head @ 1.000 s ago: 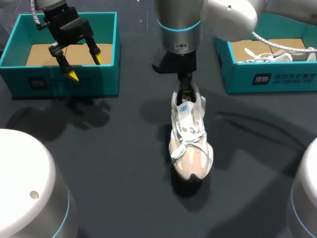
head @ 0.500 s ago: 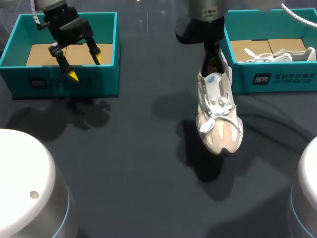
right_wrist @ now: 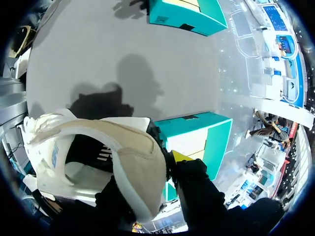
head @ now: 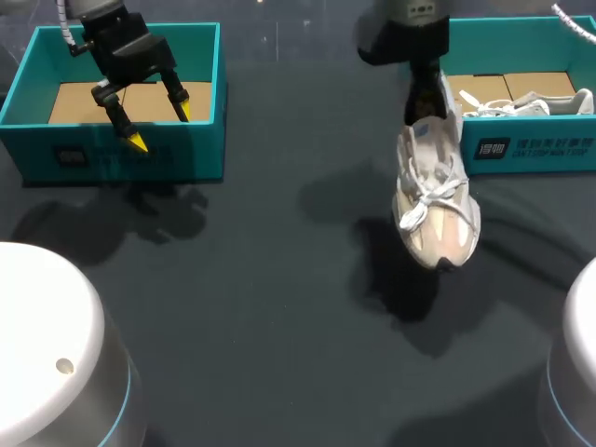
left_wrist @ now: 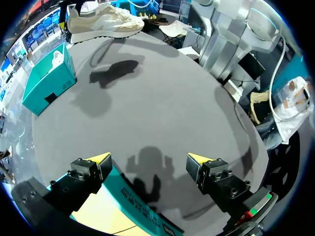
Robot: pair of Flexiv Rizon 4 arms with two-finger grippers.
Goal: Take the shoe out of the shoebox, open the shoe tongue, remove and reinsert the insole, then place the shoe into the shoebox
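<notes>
while my r gripper (right_wrist: 163, 164) is clamped on the heel collar of the shoe (right_wrist: 93, 147), one yellow-tipped finger sits outside the collar and the other goes down inside, so i'm holding it from 2 sides. in the head view the r gripper (head: 424, 93) comes down from above and the pale beige-and-white shoe (head: 436, 200) hangs from it, clear of the table (head: 279, 307), toe pointing toward my side, laces loose, its shadow lying apart from it on the dark top. just behind the heel is the front wall of the right shoebox (head: 531, 144), teal w/ a cardboard floor; a second white shoe (head: 521, 101) lies inside it.

over at the far left, my l gripper (head: 160, 127) hangs above the front wall of the left shoebox (head: 121, 158), fingers spread wide, nothing btwn them. from its wrist cam the l gripper (left_wrist: 147, 160) shows both yellow tips well apart w/ the teal wall of the left shoebox (left_wrist: 140, 209) right under them, and far across the table (left_wrist: 162, 108) the shoe (left_wrist: 103, 22) is up in the air near the right shoebox (left_wrist: 49, 83).
</notes>
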